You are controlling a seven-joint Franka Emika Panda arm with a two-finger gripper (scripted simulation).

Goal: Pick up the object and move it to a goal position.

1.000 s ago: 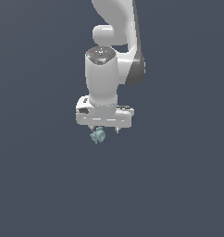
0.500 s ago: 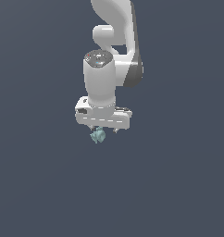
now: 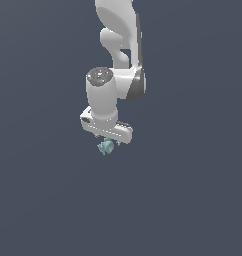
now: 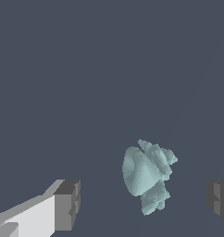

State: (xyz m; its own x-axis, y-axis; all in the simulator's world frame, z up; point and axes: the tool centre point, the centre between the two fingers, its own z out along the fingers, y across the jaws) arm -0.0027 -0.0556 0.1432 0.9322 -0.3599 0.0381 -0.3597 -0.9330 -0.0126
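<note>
Claw spread wide over a small teal lump, nothing gripped.

Hangs straight down with the lump just beneath and between the two dark pads, well clear of both in the wrist view and nearer one pad than the other; likely lined up to close on it. Below and all around, only flat dark grey-blue; no edge, wall or goal mark visible.

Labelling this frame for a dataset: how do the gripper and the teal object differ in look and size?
The gripper is white with dark grey fingertips; the object is pale teal. The gripper is blocky and flat-faced, the object lumpy and irregular. The gripper is far larger. Both show against the same plain grey-blue background.
</note>
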